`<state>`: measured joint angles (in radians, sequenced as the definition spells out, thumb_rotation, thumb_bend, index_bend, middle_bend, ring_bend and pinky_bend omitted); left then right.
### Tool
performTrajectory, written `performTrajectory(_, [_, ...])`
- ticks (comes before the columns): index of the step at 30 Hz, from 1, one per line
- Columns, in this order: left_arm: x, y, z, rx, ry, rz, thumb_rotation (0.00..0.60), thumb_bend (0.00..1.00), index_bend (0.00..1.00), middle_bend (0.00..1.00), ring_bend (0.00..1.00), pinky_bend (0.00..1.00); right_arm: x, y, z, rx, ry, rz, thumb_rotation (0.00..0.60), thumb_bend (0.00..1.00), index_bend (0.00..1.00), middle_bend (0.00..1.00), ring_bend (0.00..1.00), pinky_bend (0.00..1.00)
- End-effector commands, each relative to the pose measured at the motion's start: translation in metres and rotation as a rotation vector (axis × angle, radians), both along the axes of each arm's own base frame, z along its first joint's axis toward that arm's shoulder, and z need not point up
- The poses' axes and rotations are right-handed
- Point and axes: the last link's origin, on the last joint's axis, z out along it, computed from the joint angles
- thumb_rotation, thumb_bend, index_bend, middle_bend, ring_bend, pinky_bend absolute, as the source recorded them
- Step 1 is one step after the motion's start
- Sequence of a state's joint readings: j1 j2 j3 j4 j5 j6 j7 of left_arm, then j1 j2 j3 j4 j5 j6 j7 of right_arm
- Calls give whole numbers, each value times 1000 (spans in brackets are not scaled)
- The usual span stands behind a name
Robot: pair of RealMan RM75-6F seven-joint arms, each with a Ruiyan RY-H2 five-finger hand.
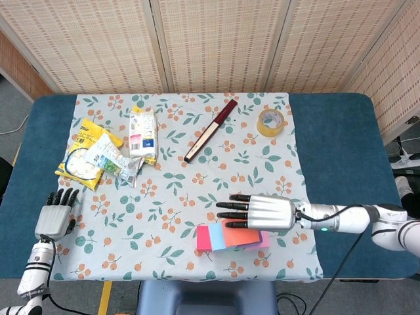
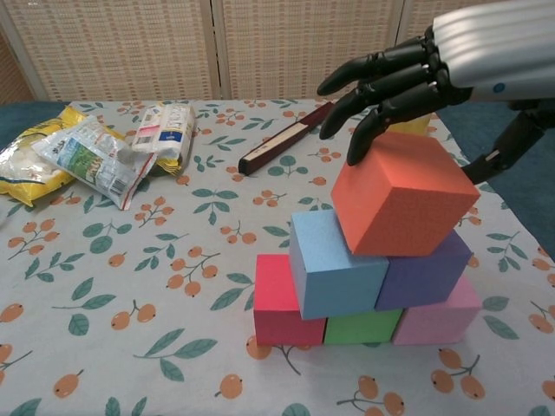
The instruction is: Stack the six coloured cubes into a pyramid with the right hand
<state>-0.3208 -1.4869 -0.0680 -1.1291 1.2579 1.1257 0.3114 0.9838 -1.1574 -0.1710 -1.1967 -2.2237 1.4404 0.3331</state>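
Floral tablecloth point(image 2: 130, 286); right hand point(image 2: 408, 74) outstretched atop orange cube point(image 2: 403, 195).

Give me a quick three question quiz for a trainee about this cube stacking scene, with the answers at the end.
1. True or false: the orange cube sits level on the row below.
2. Which cubes make up the bottom row? A) red, green, pink B) blue, purple, orange C) red, blue, pink
3. Fill in: the right hand holds the ___ cube, while the left hand rests at the table's near left edge.

Key
1. False: it is tilted, resting on the blue cube and purple cube.
2. A
3. orange
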Motion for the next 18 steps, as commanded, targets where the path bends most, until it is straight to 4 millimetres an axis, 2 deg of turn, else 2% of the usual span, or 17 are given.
performTrajectory(1, [0,0,0,1,-1,-1,600,416,0,57,9,101,0,0,-1,0,1,1,600,340,253,133,0,243])
performTrajectory(5, [0,0,0,1,-1,-1,600,415,0,57,9,101,1,0,-1,-1,2,4,600,337,219,133,0,243])
performTrajectory(12, [0,1,0,-1,-2,0,600,414,0,57,9,101,1,0,-2,-8,15,6,600,290,20,132,0,243])
performTrajectory(18, [0,1,1,2,-3,-1,600,414,0,57,9,101,1,0,-2,-13,21,19,600,223,0,132,0,243])
